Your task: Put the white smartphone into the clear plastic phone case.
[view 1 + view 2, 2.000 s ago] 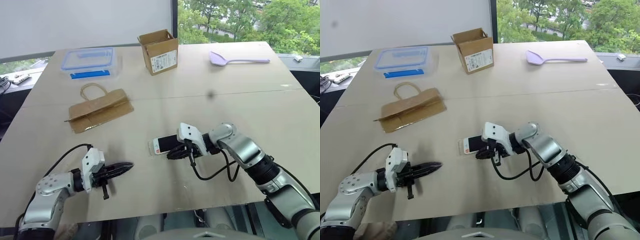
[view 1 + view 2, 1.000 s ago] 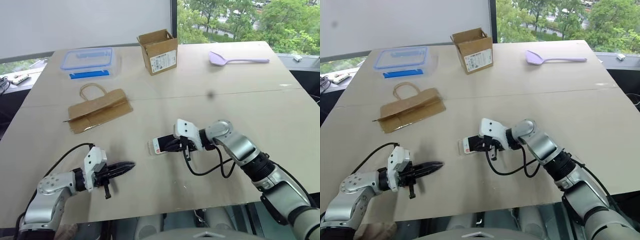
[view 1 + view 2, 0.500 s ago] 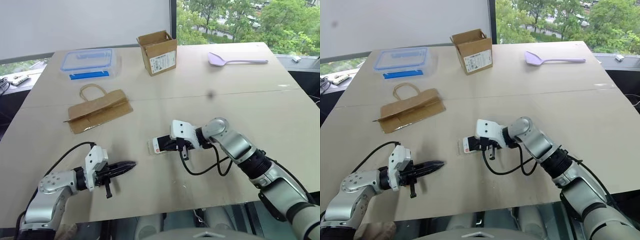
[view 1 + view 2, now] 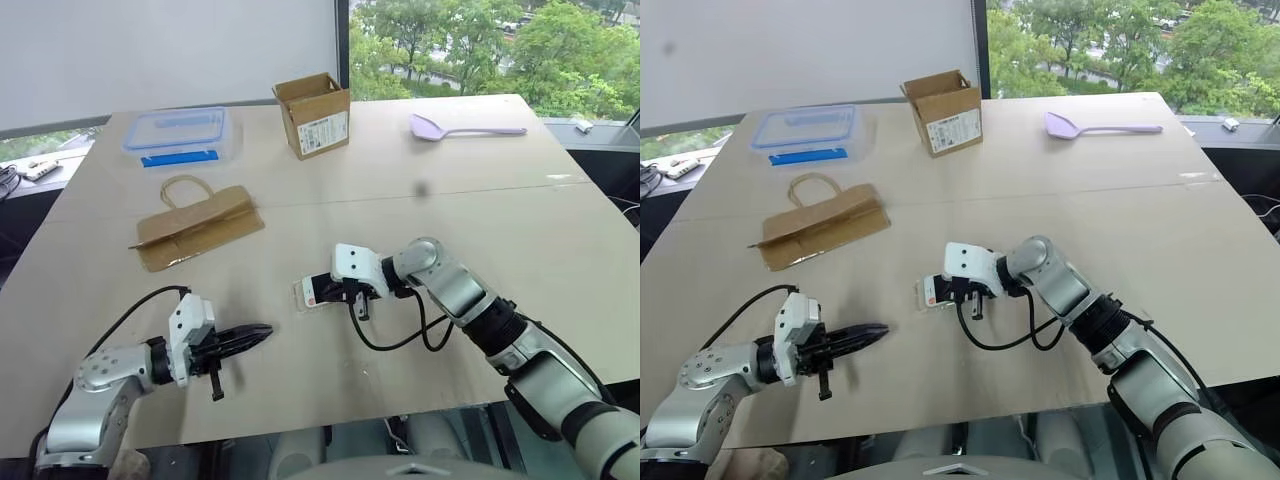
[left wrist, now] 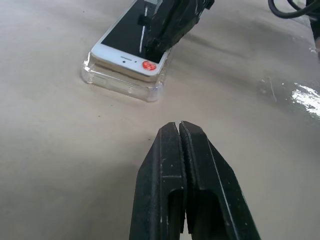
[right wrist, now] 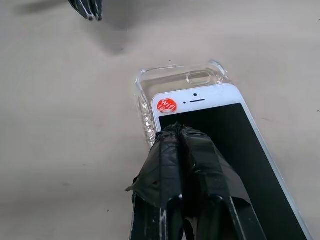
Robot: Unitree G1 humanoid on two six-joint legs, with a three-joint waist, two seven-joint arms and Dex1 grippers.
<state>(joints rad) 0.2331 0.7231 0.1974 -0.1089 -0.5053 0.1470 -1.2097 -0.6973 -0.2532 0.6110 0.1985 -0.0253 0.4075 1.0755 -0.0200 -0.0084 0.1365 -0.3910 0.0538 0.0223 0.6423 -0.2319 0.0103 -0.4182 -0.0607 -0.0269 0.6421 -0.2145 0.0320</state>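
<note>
Left gripper (image 4: 262, 331) sits near the tabletop's (image 4: 560, 240) front edge toward the front-left corner, jaws fully closed on nothing, tips pointing across toward the phone with bare wood between them. Its cable loops back along the arm; the arm itself is cut off at the frame's lower left.

Right gripper (image 6: 181, 128) is closed too, fingers pressed together with the tips down on the screen of the white smartphone (image 6: 235, 150), not clamped around it. Black tape wraps the fingers and covers the phone's near-side edge in the right wrist view. In the head views the gripper hides most of the phone's far half.

Phone lies in the front-centre part of the tabletop, over the clear plastic phone case (image 5: 117, 82). End with the orange sticker (image 5: 148, 65) sits above the case rim, not seated; the case corner and camera cutout stick out past that end. Whether the other end is in the shell cannot be told. Case is nearly invisible from the head cameras.

Open wood all around the phone, widest toward the right edge.

Farther back on the left: flattened brown paper bag (image 4: 198, 223) with loop handle. Along the back edge: clear food box with blue lid (image 4: 180, 134) toward the back-left corner, open cardboard box (image 4: 315, 114) at the middle, lilac spatula (image 4: 460, 128) to the right, all well apart.
</note>
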